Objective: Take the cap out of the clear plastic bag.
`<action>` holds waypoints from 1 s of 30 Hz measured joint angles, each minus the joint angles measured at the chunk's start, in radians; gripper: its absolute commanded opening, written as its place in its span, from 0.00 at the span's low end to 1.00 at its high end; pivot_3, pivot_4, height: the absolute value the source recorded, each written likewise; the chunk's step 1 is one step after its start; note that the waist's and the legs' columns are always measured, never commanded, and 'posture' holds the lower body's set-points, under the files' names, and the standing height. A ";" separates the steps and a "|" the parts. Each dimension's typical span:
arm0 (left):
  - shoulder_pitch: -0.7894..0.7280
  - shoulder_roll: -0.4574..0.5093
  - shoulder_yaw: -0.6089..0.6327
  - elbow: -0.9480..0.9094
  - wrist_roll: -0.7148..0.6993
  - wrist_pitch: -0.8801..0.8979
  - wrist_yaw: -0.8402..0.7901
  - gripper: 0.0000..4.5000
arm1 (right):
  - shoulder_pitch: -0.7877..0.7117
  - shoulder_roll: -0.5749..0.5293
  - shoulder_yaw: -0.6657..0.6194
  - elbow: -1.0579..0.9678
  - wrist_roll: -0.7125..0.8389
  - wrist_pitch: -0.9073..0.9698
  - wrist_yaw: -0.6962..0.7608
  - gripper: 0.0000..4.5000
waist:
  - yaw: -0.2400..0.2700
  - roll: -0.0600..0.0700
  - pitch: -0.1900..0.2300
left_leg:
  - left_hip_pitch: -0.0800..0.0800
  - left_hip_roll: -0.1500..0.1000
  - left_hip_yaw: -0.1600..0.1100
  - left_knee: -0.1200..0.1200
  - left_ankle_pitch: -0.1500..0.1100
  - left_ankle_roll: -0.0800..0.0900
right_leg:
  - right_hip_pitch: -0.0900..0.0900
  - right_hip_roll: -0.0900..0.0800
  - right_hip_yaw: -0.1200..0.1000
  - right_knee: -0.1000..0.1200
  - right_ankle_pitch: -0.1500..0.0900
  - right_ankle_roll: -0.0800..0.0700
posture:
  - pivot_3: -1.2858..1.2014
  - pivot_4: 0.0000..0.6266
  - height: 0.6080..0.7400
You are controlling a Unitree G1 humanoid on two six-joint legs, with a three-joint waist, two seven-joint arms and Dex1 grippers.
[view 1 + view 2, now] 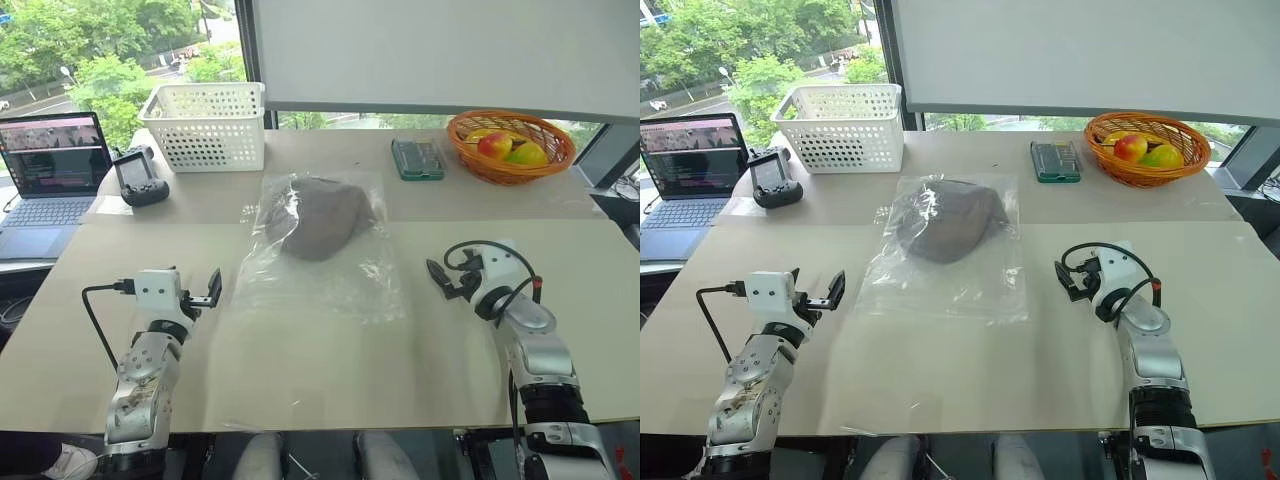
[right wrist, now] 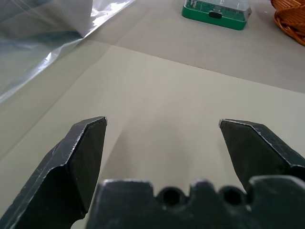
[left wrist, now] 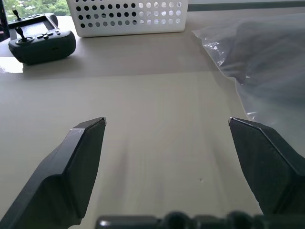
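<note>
Lying in the centre of the frame, the clear plastic bag sits flat on the table with the cap bunched in its upper half. The left gripper at lower left and the right gripper at centre right both hover empty with jaws spread wide. The film looks thin, slippery and crinkly, the cap soft and light; I'd pinch the bag's empty lower edge and reach for the fabric
</note>
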 measured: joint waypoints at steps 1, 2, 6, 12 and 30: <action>0.000 0.000 0.000 0.000 0.000 0.000 0.000 0.98 | 0.000 0.000 0.000 0.000 0.000 0.000 0.000 1.00 | 0.000 0.000 0.000 | 0.000 0.000 0.000 0.000 0.000 0.000 | 0.000 0.000 0.000 0.000 0.000 0.000 | 0.52 0.24 1.00; -0.004 0.005 0.003 0.002 -0.006 0.000 -0.008 0.98 | 0.000 0.000 -0.003 -0.006 0.012 0.015 0.004 1.00 | 0.001 0.000 0.000 | 0.000 0.000 0.000 0.000 0.000 0.000 | 0.000 0.000 0.000 0.000 0.000 0.000 | 0.52 0.24 1.00; -0.126 0.136 0.095 0.015 -0.083 0.000 -0.092 0.98 | 0.001 -0.065 -0.044 -0.131 0.169 0.257 0.093 1.00 | 0.004 -0.002 0.001 | -0.001 0.000 -0.001 0.000 0.000 0.000 | -0.001 0.000 -0.001 0.001 0.000 -0.001 | 0.52 0.24 1.00; -0.228 0.199 0.010 -0.054 -0.194 0.078 -0.267 0.98 | 0.028 -0.162 -0.063 -0.331 0.330 0.519 0.202 1.00 | 0.007 -0.002 0.001 | -0.002 -0.001 -0.001 0.000 0.000 0.000 | 0.001 -0.001 -0.001 -0.002 0.000 0.001 | 0.52 0.24 1.00; -0.220 0.475 -0.419 -0.007 0.107 -0.229 -0.759 0.98 | 0.143 -0.159 -0.059 -0.424 0.369 0.627 0.184 1.00 | 0.008 -0.002 0.001 | -0.001 0.001 0.000 -0.001 0.000 0.000 | -0.001 0.000 -0.001 -0.001 -0.003 -0.002 | 0.52 0.24 1.00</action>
